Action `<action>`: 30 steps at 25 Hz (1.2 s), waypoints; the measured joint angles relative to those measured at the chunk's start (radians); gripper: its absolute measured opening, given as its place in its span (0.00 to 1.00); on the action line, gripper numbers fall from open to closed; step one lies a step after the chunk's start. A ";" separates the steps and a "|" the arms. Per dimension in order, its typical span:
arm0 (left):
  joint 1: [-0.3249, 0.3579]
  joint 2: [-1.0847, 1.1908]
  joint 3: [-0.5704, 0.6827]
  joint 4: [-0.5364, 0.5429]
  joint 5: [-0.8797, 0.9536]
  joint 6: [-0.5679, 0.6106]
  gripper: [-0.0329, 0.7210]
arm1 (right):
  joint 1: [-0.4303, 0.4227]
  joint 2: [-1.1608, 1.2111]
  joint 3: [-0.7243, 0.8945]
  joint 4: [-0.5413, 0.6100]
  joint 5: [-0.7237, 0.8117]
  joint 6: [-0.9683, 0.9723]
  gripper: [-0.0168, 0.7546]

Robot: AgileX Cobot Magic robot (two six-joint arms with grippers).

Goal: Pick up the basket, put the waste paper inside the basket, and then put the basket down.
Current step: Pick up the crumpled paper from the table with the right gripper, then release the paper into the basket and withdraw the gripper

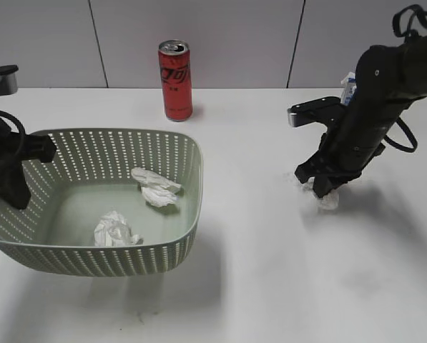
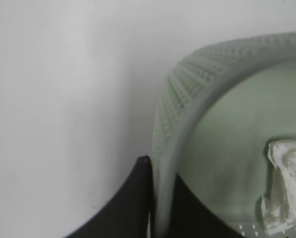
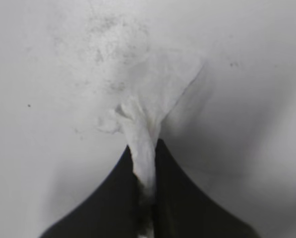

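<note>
The left pincer (image 2: 155, 198) is clamped on the rim of the basket (image 1: 181, 153) at its left end, one finger outside the wall and one inside, as the left wrist view shows. In the exterior view the basket sits tilted on the left of the white tabletop (image 1: 270, 271), its left end raised, casting a shadow beneath. Two wads of waste paper lie inside it: one (image 1: 156, 186) near the back wall, toward the right, another (image 1: 115, 230) close to the front wall. On the right, the right pincer (image 3: 147, 193) is closed on a third wad of waste paper (image 3: 152, 114), pinching a twisted end between its fingers; the rest of the wad hangs down toward the tabletop, and whether it touches I cannot tell. A red drink can (image 1: 175, 80) stands upright behind the basket near the back wall. A blue-and-white carton (image 1: 348, 87) peeks out behind the right arm.
</note>
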State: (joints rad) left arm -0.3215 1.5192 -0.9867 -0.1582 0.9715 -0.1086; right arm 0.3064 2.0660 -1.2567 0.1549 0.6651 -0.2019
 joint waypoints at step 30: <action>0.000 0.070 0.000 -0.003 -0.001 0.000 0.05 | 0.589 -0.192 -0.278 0.131 0.206 -0.171 0.76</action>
State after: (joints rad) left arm -0.3215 1.5895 -0.9867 -0.1611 0.9703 -0.1086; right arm 0.8949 1.8741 -1.5350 0.2855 0.8712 -0.3731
